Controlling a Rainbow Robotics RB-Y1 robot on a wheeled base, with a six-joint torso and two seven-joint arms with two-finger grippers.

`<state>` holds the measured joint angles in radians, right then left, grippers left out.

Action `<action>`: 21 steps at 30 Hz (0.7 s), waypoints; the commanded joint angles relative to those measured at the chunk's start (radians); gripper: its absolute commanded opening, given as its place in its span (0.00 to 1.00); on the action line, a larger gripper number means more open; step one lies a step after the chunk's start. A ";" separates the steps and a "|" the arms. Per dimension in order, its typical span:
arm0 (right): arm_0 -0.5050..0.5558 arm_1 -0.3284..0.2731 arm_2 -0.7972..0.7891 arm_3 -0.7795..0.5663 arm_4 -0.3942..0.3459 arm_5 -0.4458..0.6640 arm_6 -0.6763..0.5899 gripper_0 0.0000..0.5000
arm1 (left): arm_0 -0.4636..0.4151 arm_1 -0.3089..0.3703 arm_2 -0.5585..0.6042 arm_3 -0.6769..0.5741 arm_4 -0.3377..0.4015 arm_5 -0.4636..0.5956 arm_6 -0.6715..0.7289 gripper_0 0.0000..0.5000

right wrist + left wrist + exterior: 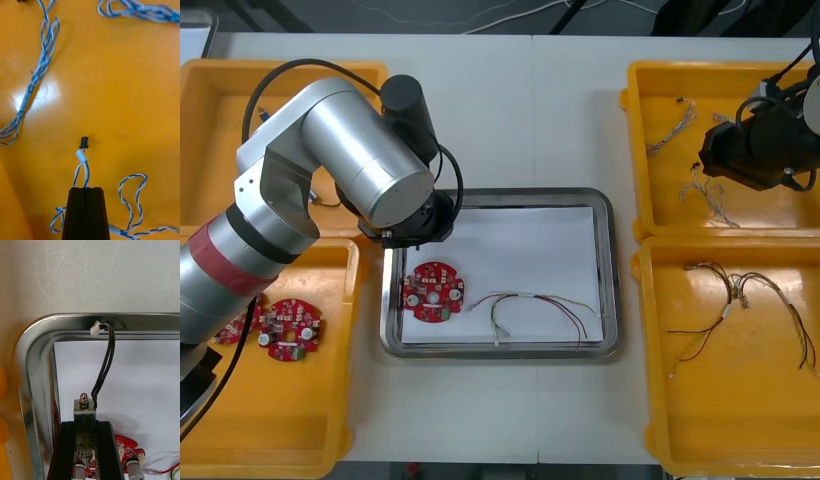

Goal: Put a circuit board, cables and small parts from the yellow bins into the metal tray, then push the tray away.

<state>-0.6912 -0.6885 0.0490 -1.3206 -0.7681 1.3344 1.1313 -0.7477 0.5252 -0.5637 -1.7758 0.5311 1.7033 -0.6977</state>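
My left arm (365, 150) reached over the far left corner of the metal tray (611, 280). The tray was white inside. One round red circuit board (433, 292) lay at its left, with a red and yellow cable (545, 305) just beside it. My right arm (755, 145) hung over the far right yellow bin (650, 90), above twisted cables (672, 125). The near left bin (280, 420) held more boards (292, 332), and the near right bin (740, 430) held loose cables (740, 290).

The silver left arm (370, 160) covers the far-left corner of the shiny metal tray (608, 270); the left claw (85, 423) hides part of the round red circuit board (125, 448).
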 commanded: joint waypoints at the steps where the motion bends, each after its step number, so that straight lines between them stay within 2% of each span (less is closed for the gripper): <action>1: -0.062 -0.040 -0.027 -0.009 0.026 -0.020 0.064 0.00 | -0.048 -0.034 -0.012 0.022 -0.034 -0.002 -0.135 0.00; 8: -0.065 -0.043 -0.027 -0.011 0.059 -0.057 0.070 0.00 | -0.048 -0.053 -0.008 0.070 -0.066 -0.040 -0.158 0.00; 21: -0.073 -0.051 -0.012 0.043 0.104 -0.135 0.099 0.00 | -0.048 -0.076 0.008 0.099 -0.065 -0.096 -0.155 0.00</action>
<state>-0.7185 -0.6926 0.0490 -1.2712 -0.6819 1.2176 1.2136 -0.7486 0.4766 -0.5637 -1.6725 0.4784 1.6194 -0.8068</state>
